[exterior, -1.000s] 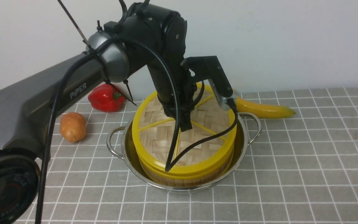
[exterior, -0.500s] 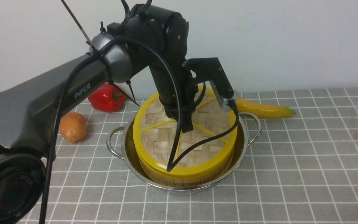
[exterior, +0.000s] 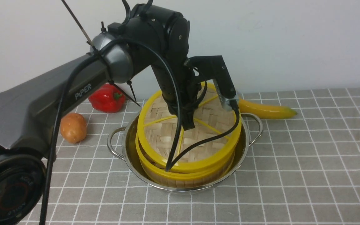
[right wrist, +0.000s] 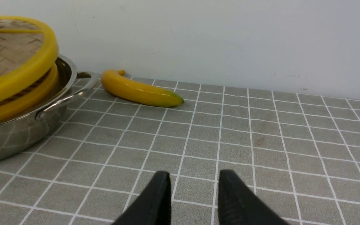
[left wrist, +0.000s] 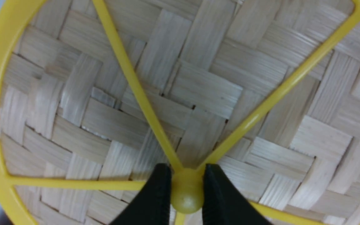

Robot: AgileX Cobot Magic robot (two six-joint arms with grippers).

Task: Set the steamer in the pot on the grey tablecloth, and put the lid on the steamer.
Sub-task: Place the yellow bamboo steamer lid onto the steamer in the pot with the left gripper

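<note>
Left arm is reaching in from the left edge of the front view and bending down over the centre of the frame. Left gripper is pinching the yellow centre hub of the lid, one black finger pressing on each side of it, with the spokes fanning away across the woven bamboo.

The lid is sitting at centre frame, on top of the steamer, but not lying flat. On its left and near side a gap is showing between the lid rim and the steamer's yellow rim; on the right the two rims are meeting. The right wrist view is also showing a dark gap between the two rims.

The steamer is standing inside the pot, which is resting on the grey tablecloth at lower centre, its handles pointing left and right.

Right gripper is hovering over bare cloth, jaws parted, nothing between them.

A banana is lying behind the pot's right handle. A red pepper and a potato are sitting at mid-left, apart from the pot.
</note>
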